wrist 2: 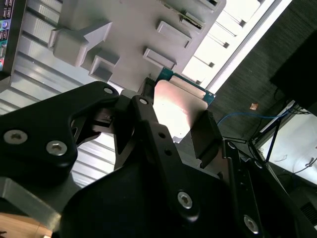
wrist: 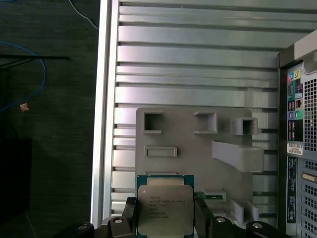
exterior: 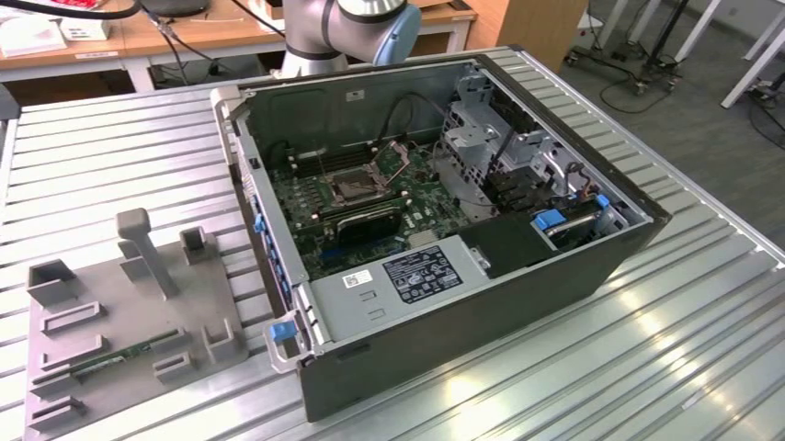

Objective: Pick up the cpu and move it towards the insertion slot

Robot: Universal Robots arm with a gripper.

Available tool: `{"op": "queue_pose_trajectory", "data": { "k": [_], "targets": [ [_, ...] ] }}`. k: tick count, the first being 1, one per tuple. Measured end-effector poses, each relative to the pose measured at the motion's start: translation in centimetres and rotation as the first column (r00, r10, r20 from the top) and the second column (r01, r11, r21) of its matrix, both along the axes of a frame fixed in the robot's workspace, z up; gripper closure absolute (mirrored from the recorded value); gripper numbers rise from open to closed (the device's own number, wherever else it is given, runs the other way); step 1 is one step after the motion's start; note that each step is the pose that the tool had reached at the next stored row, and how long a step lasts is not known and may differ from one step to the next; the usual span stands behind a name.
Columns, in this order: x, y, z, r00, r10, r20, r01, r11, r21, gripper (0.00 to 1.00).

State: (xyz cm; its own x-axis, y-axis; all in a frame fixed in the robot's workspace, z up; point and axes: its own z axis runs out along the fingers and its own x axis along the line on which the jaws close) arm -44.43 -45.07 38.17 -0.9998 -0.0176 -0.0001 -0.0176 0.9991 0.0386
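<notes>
Cpu (wrist: 165, 206) clamped in the gripper (wrist: 166, 220), well apart from the insertion slot (exterior: 358, 186).

In both wrist views the jaws grip two opposite edges of the cpu, silver top showing; beyond it lies a grey holder plate (wrist: 193, 148) on the slatted surface (wrist: 198, 74). In the exterior view that plate sits lower left, a green memory stick (exterior: 117, 360) lying in one of its pockets. Farther back, mid-frame, the open computer case (exterior: 491, 303) holds the green motherboard (exterior: 312, 225), which carries the insertion slot.
</notes>
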Motion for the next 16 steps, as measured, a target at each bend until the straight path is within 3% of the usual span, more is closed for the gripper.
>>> {"op": "queue_pose_trajectory", "data": {
  "k": [16],
  "targets": [
    [0.39,0.0,0.02,1.0,0.0,-0.0003,0.0,1.0,-0.0002,0.46]
  ]
}}
